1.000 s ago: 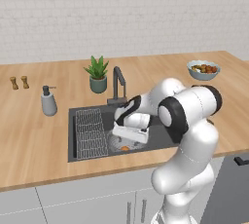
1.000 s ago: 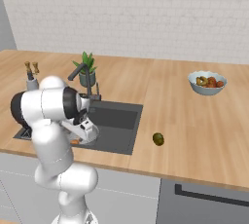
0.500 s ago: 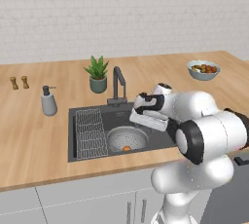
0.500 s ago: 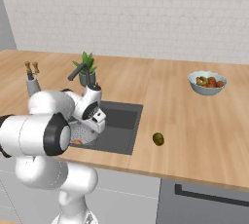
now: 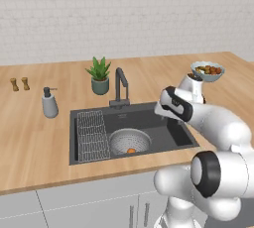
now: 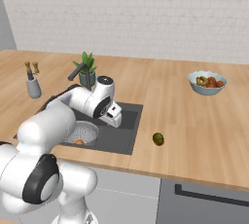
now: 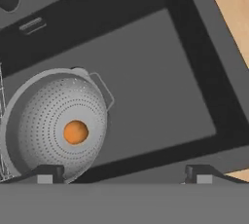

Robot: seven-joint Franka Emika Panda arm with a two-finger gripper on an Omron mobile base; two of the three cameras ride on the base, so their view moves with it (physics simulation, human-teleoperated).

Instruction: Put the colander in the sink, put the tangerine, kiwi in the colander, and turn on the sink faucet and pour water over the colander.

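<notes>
One sink (image 5: 163, 130), set in one wooden table (image 5: 34, 142); one colander (image 5: 128, 140) inside it; one tangerine (image 5: 131, 150) in the colander; one kiwi (image 6: 158, 139) out on the table; one sink faucet (image 5: 120, 85); one wire rack (image 5: 93, 135) in the basin; one soap dispenser (image 5: 49, 103); one potted plant (image 5: 99, 75); one bowl of mixed fruit (image 5: 207, 70); two small shakers (image 5: 19, 84), standing as a pair.

Colander (image 7: 53, 121): silver-grey, perforated. Tangerine (image 7: 76, 132): bright orange. Sink (image 7: 160, 96): dark grey. Kiwi (image 6: 158, 139): olive-brown. Counter (image 6: 194, 121): light wood grain. Wall (image 5: 124, 14): white brick.
</notes>
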